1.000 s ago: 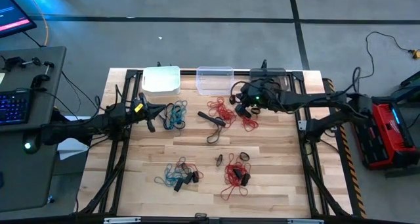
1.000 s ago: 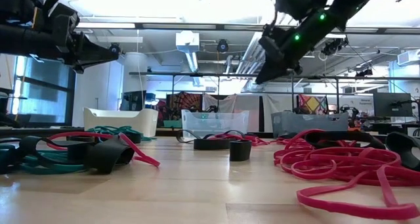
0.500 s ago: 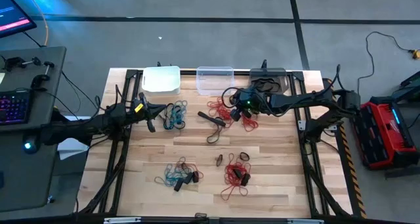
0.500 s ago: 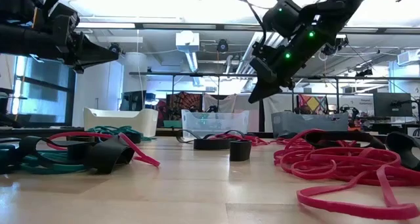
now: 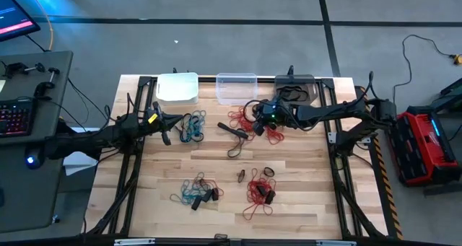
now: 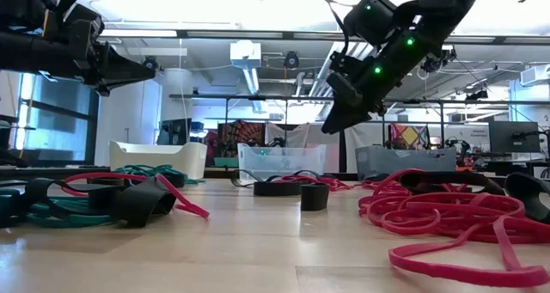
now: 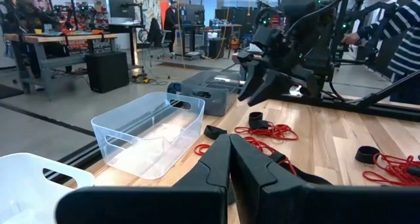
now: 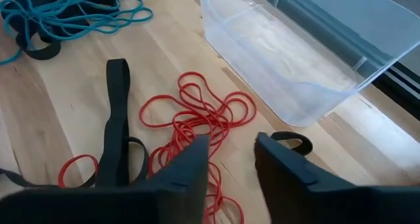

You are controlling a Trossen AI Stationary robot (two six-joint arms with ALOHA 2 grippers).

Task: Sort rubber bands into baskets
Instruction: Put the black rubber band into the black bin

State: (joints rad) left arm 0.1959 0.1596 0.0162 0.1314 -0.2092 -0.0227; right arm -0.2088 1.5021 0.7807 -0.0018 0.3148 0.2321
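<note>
rubber bands lie in loose bunches across the wooden table (image 5: 303,174): a red tangle (image 8: 197,122) sits directly below the right gripper (image 8: 231,159), near the clear basket (image 8: 298,53). right gripper hovers above this tangle, not touching it, fingers standing apart with nothing between them. a black band (image 8: 118,119) lies beside the red loops; a teal bunch (image 8: 72,10) lies farther off. left gripper (image 7: 230,159) hangs over the table near the white basket (image 5: 177,87), fingers pressed together, empty. dark grey basket (image 5: 294,84) stands at the rear beside the clear one. further teal (image 5: 193,190) and red (image 5: 258,190) bunches lie at the front, well apart from both grippers.
</note>
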